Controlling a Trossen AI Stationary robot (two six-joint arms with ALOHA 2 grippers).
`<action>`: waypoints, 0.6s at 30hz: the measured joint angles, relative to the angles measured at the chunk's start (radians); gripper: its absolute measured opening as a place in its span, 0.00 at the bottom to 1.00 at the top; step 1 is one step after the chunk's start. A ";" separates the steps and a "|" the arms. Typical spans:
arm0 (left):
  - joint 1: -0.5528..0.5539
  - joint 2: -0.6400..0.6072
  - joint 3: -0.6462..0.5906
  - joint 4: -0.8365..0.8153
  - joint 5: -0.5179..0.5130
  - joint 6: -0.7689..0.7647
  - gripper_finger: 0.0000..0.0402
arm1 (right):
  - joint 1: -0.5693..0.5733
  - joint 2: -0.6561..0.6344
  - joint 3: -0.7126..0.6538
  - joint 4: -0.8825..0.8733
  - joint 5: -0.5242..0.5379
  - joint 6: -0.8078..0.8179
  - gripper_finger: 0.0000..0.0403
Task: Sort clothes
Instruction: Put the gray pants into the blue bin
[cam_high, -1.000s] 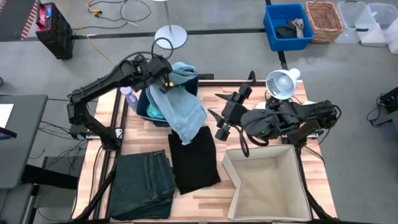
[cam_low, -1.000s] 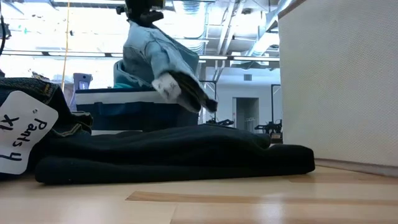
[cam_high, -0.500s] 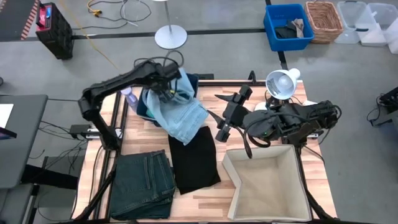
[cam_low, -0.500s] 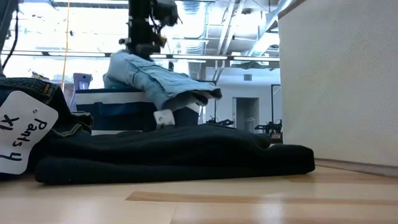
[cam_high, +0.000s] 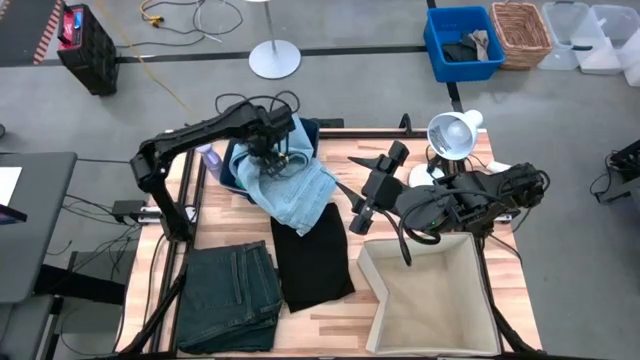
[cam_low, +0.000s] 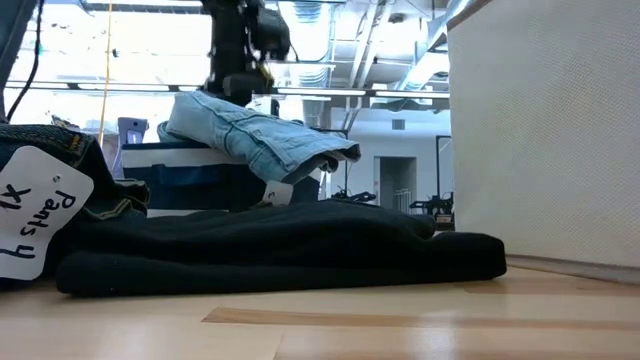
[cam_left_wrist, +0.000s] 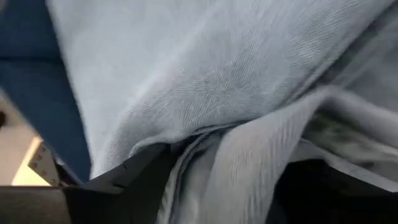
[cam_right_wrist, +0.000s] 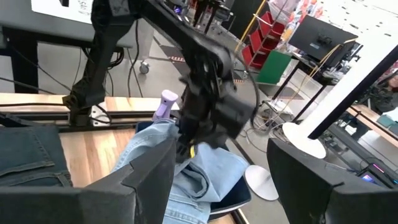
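Lowered since a second ago, the light blue denim piece (cam_high: 292, 188) now drapes from the dark blue plastic bin (cam_high: 312, 130) onto the black shirt (cam_high: 312, 252). My left gripper (cam_high: 270, 150) is opening at its upper end, at the table's 11 o'clock. Next, I judge, comes closing on it again. My right gripper (cam_high: 362, 192) waits released at centre. Dark green-grey jeans (cam_high: 230, 296) lie at 7 o'clock, the beige fabric box (cam_high: 432, 296) at 5, unobstructed.

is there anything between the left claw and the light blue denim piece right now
Nothing visible. The left claw is already down on the light blue denim piece, which drapes over the dark blue bin onto the black shirt.
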 joint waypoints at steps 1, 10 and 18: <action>-0.002 -0.018 0.015 0.001 -0.014 -0.002 0.65 | 0.000 0.000 0.000 0.000 0.000 0.000 0.67; -0.012 -0.179 0.138 0.005 0.079 0.000 0.65 | -0.011 0.000 0.000 0.000 0.000 -0.006 0.67; -0.186 -0.195 0.139 -0.030 0.229 0.049 0.61 | -0.013 0.000 0.000 0.009 0.000 -0.031 0.67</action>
